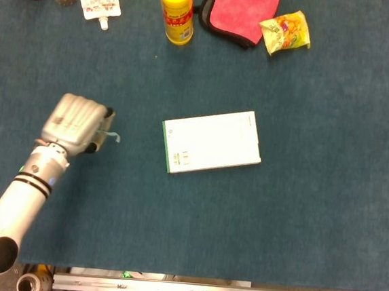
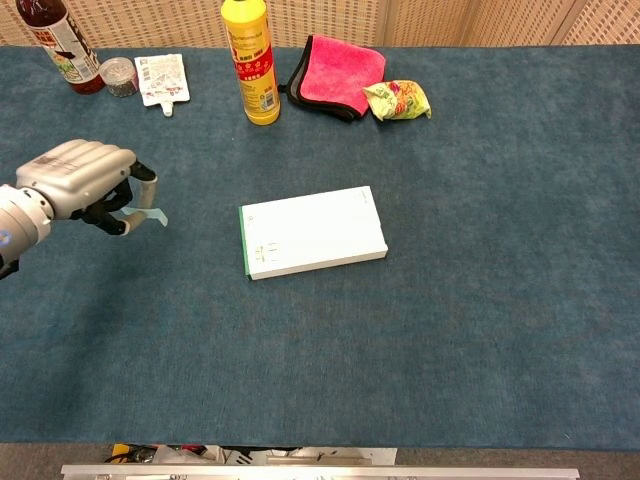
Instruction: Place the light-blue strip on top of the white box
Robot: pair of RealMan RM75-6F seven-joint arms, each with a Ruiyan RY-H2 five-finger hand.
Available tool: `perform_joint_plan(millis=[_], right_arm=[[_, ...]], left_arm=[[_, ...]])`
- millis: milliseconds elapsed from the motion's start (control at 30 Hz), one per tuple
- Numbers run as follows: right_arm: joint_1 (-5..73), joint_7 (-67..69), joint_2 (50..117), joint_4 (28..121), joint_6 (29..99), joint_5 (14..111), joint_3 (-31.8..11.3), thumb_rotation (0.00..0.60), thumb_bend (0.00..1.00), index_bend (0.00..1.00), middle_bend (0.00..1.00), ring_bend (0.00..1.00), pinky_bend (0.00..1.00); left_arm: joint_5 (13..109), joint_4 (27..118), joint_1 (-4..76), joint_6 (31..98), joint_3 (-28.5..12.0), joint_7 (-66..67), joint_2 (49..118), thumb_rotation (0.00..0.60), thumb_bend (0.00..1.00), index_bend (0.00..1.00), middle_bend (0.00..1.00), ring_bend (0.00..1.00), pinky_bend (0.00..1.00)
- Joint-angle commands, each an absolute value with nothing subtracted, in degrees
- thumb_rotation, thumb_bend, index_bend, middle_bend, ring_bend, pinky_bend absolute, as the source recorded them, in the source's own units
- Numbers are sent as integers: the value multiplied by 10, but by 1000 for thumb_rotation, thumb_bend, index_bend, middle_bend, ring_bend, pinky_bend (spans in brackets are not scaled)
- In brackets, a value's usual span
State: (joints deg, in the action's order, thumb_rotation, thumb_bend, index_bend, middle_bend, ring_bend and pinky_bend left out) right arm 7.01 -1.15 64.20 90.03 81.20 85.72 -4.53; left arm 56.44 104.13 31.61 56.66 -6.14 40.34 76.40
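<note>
The left hand grasps the strip above the bench, well left of the box. Bare blue cloth lies between them.

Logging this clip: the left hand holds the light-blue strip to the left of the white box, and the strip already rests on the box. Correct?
Not quite. The left hand does hold the light-blue strip left of the white box, but the strip is not on the box; the chest view shows bare table between them.
</note>
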Motion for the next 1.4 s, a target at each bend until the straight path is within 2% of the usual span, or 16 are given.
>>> perform_joint_plan(millis=[33,467,1067,1300,1400], right_arm=[[72,-12,642,903,812,859,-46,600,0,134,324,241,218],[80,1,641,900,810,865,-46,600,0,134,324,241,218],[76,11,645,896,822,871,-40,600,0,134,324,241,218],[72,13,643,896,827,870,-39,600,0,134,324,246,218],[72,15,643,895,828,870,-38,600,0,134,324,248,218]], left_arm=[[545,1073,361,545,-58,461,754,600,428,576,934,932,1000],[407,1101,484,564,-52,594,820,600,428,580,934,933,1000],[219,1020,610,620,-67,661,938,600,428,573,934,933,1000],[191,1004,626,629,-68,652,948,581,427,519,934,933,1000],[190,1004,630,634,-66,647,948,559,420,448,934,933,1000]])
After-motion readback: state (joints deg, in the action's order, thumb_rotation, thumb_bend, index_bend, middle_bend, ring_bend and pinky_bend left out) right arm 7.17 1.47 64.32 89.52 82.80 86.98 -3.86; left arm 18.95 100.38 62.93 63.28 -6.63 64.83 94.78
